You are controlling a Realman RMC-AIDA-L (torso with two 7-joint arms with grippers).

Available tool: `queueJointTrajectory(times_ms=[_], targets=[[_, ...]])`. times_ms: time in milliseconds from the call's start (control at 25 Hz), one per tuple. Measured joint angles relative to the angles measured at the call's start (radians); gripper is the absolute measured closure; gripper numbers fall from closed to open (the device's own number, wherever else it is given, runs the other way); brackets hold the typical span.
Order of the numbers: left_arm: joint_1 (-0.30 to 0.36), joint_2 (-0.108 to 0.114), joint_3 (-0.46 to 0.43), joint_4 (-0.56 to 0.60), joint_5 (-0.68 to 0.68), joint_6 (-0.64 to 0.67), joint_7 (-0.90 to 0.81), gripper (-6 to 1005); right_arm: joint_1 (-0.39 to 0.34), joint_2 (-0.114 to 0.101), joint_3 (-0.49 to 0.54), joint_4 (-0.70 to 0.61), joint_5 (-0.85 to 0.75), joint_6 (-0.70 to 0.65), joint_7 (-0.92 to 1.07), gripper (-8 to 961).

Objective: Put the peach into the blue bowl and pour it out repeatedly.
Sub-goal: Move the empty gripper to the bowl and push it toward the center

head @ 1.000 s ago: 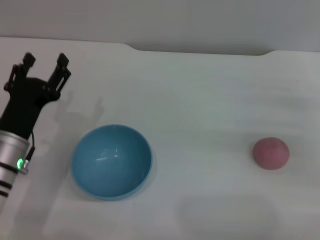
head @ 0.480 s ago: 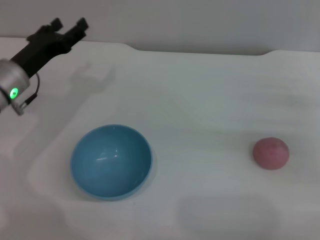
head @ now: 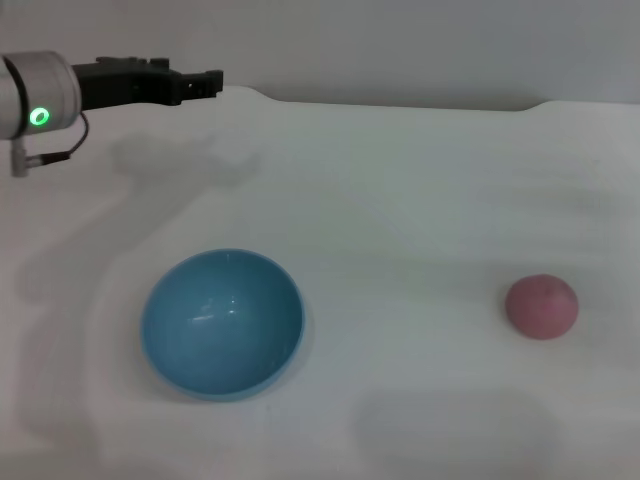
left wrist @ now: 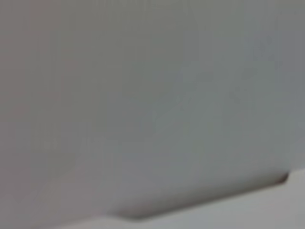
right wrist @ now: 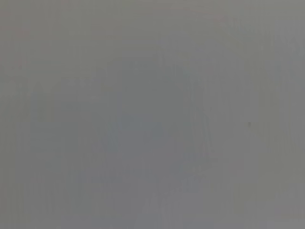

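The blue bowl (head: 222,322) stands upright and empty on the white table, left of centre in the head view. The pink-red peach (head: 541,306) lies on the table far to its right, well apart from the bowl. My left gripper (head: 205,82) is raised at the far left near the table's back edge, pointing sideways to the right, high above and behind the bowl, and it holds nothing. My right gripper is out of view. Neither wrist view shows the bowl or the peach.
The white table (head: 400,200) ends at a back edge with a grey wall behind it. The left wrist view shows that wall and a strip of table edge (left wrist: 267,191). The right wrist view shows only plain grey.
My left arm has swung towards the table's back edge and to the right, turning from pointing away to pointing sideways. Bowl and peach have not moved.
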Motion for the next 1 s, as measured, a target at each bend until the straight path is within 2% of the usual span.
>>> queueJointTrajectory(times_ms=[120, 200, 240, 280, 480, 600, 1000], targets=[[0.010, 0.001, -0.054, 0.136, 0.148, 0.187, -0.200, 189, 0.002, -0.001, 0.000, 0.000, 0.000, 0.001, 0.000, 402], [0.010, 0.001, -0.054, 0.136, 0.148, 0.187, -0.200, 189, 0.005, -0.001, 0.000, 0.000, 0.000, 0.001, 0.000, 404], [0.010, 0.002, -0.096, 0.193, 0.212, 0.296, -0.282, 189, 0.007, -0.001, 0.000, 0.000, 0.000, 0.002, 0.000, 405], [0.005, 0.002, -0.153, 0.268, 0.320, 0.505, -0.378, 189, 0.008, -0.001, 0.000, 0.000, 0.000, 0.002, 0.000, 406], [0.021, -0.002, -0.156, 0.311, 0.407, 0.675, -0.435, 190, 0.015, -0.001, 0.000, 0.000, 0.000, 0.008, 0.000, 411], [0.036, -0.005, -0.151, 0.317, 0.437, 0.719, -0.453, 190, 0.029, -0.002, 0.000, 0.000, 0.000, 0.022, 0.000, 415], [0.040, -0.002, -0.115, 0.243, 0.444, 0.705, -0.445, 189, 0.044, -0.001, 0.000, 0.005, -0.001, 0.029, 0.000, 425]])
